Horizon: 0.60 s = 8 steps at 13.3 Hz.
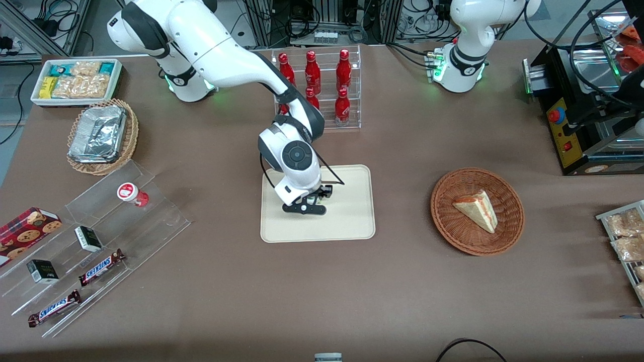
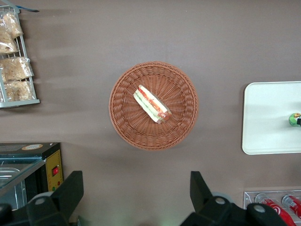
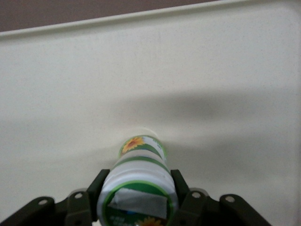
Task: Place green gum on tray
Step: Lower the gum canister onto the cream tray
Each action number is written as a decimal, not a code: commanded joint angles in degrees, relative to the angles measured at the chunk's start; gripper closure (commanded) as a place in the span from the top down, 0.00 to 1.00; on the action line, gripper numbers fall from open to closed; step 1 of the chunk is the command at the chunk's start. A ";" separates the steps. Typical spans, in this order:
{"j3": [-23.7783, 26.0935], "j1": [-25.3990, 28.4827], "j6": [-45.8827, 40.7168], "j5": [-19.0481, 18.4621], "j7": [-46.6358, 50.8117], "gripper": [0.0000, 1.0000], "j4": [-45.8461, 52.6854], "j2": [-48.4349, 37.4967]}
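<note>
Cream-beige tray [image 1: 347,221] occupies the centre of the front view on the brown worktop [image 1: 402,281]. The working arm reaches from the upper left of the frame, bends at the wrist, and points its tool [image 1: 305,207] straight down over the tray's middle; the green gum is hidden beneath the hand here. A red-marked bottle [image 1: 130,193] sits on the clear stand [image 1: 100,241] at the left of the frame, and a wicker basket [image 1: 508,231] with a sandwich lies at the right.

Left wrist view: the tray [image 2: 268,117] shows at the right edge of the frame, with a small green object, probably the gum [image 2: 295,119], on it.

Right wrist view: the tool [image 3: 137,197] pinches the green gum [image 3: 138,181] by its sides, the bottle's base apparently at or just above the tray [image 3: 141,70] surface. Judged from this, the release should come only once the base rests flat, followed by a straight vertical lift so the bottle does not tip.
</note>
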 commanded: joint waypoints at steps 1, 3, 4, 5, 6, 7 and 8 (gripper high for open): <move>-0.67 1.09 0.87 -1.62 0.55 1.00 1.75 1.55; -0.67 1.35 0.87 -3.82 0.55 1.00 1.75 1.55; -0.67 1.44 0.79 -3.92 0.47 1.00 1.66 1.46; -0.67 1.44 0.79 -3.92 0.47 1.00 1.75 1.46; -0.67 1.44 0.70 -4.00 0.38 1.00 1.66 1.38; -0.67 1.44 0.61 -4.00 0.29 1.00 1.75 1.20; -0.67 1.44 0.52 -4.09 0.29 1.00 1.66 1.11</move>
